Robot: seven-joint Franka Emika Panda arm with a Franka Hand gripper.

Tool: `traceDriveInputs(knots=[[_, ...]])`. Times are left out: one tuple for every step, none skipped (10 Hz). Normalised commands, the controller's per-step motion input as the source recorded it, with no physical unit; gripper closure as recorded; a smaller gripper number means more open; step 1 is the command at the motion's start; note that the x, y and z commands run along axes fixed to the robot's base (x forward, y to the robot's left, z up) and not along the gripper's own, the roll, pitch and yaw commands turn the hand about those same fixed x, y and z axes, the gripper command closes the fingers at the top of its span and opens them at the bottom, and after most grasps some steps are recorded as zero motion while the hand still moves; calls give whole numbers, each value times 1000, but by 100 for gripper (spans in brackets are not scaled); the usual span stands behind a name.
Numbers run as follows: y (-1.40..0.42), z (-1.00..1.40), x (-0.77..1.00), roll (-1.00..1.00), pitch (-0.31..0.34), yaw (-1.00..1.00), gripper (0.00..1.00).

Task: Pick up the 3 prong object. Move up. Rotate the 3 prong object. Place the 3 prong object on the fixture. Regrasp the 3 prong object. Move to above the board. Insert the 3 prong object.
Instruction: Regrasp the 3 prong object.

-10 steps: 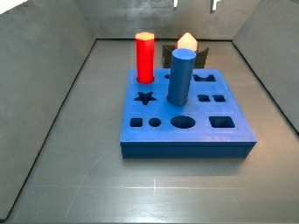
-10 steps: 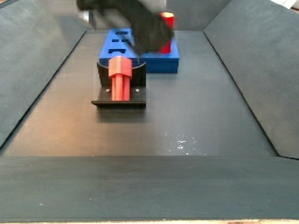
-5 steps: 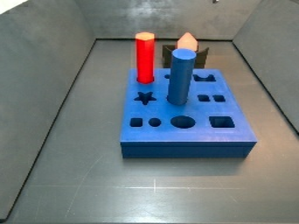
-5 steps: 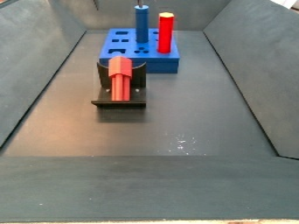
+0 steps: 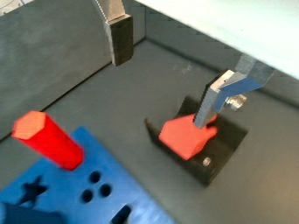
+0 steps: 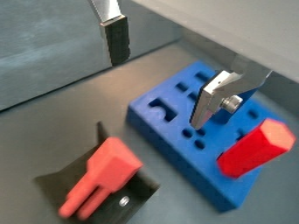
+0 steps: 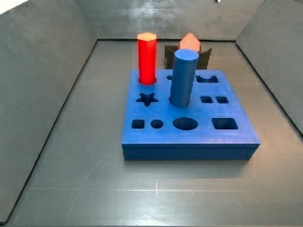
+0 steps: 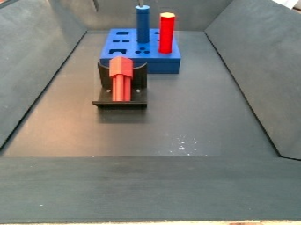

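Your count for this entry:

- Board (image 7: 190, 135): 1, blue.
- Pegs standing in it: 2, namely 1 red peg (image 7: 147, 58) and 1 blue peg (image 7: 183, 78).
- Open cutouts on top: about 8 in a side view. The pegs hide part of the surface, so treat that as approximate.
- Fixture (image 8: 118, 105): 1.
- 3 prong object (image 8: 121, 77): 1, lying on the fixture.
- Gripper (image 5: 163, 87): 1, seen in both wrist views, up above the fixture and the board's near end.
- Fingers (image 5: 121, 42): 2, set wide apart.
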Motion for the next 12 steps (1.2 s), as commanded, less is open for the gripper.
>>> traceDriveInputs(knots=[[-23,3,-26,1000,-7,37,0],[-20,3,-24,1000,-11,39,0],[-18,4,-26,1000,-11,40,0],[-18,13,-19,1000,-9,42,0],[-20,13,-7,1000,-4,43,0],[-18,9,-1,1000,0,44,0],[-22,-7,20,1000,7,46,0],[-23,-15,35,1000,14,48,0],[-25,-13,46,1000,24,50,0],[-29,-12,59,1000,42,55,0],[-29,-11,72,1000,59,62,0],[-35,-15,86,1000,80,71,0]])
